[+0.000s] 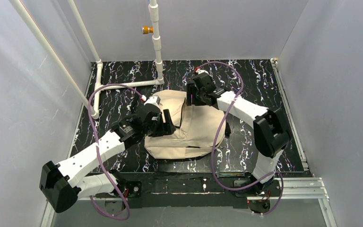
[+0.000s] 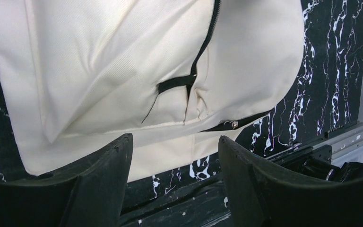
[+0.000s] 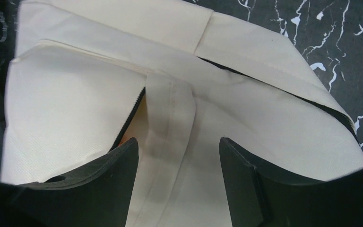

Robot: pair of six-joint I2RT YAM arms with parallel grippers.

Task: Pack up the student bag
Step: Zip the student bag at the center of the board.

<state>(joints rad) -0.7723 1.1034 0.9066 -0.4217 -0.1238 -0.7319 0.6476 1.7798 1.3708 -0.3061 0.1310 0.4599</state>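
Observation:
The student bag (image 1: 196,130), beige fabric with black zips, lies flat in the middle of the black marbled table. My left gripper (image 1: 167,124) hovers at its left side. In the left wrist view the bag (image 2: 99,71) fills the top, and the left gripper (image 2: 175,142) stands open over the bag's near edge with nothing between its fingers. My right gripper (image 1: 192,97) is over the bag's far edge. In the right wrist view the right gripper (image 3: 178,144) is open above a beige fabric strap (image 3: 169,109) beside a part-open zip (image 3: 131,111) that shows orange inside.
A white pipe frame (image 1: 123,84) stands at the back left, with a pipe and orange valve (image 1: 146,30) on the rear wall. Purple cables (image 1: 222,118) loop from both arms, one across the bag's right side. Metal rails (image 1: 288,184) edge the table front and right. Grey walls enclose it.

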